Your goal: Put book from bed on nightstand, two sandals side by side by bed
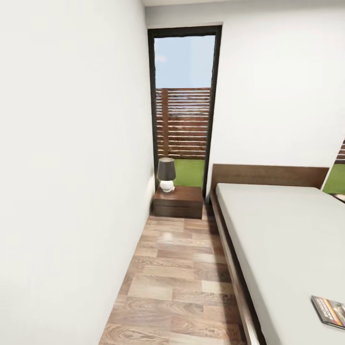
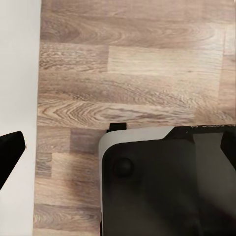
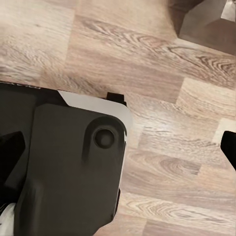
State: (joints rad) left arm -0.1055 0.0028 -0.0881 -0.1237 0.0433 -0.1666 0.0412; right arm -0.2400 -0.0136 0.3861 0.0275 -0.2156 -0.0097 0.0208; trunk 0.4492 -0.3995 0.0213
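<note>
The book [image 1: 329, 311] lies flat on the white mattress of the bed [image 1: 282, 230], near the edge that faces the open strip of floor and far from the headboard [image 1: 268, 176]; its dark pictured cover with an orange band faces up, and part of it runs out of the head view. The bed has a dark brown frame along its side, and the long low headboard stands against the far white wall [image 1: 282, 96]. Beyond the headboard end of the bed, across the narrow gap of floor, the nightstand [image 1: 178, 201] sits in the corner, against the left wall [image 1: 72, 167] and just in front of the tall dark-framed window [image 1: 184, 105]. A small lamp [image 1: 166, 174] with a dark shade and a round white base stands on the nightstand, toward the side away from the bed. Through the window a slatted wooden fence and green grass show under a pale sky. The light wood-plank floor [image 1: 177, 282] runs from the nightstand back along the bed between the frame and the left wall. The left wrist view looks down on the same planks and a strip of white wall, with a dark and white part of the robot's body [image 2: 162, 182] below it; both dark fingertips [image 2: 10, 150] of the left gripper jut in, one at each side edge. The right wrist view shows the planks and the robot's body [image 3: 73, 167] as well, with dark finger edges [image 3: 230, 147] at both sides. How wide either gripper stands cannot be told, and nothing shows between the fingers.
</note>
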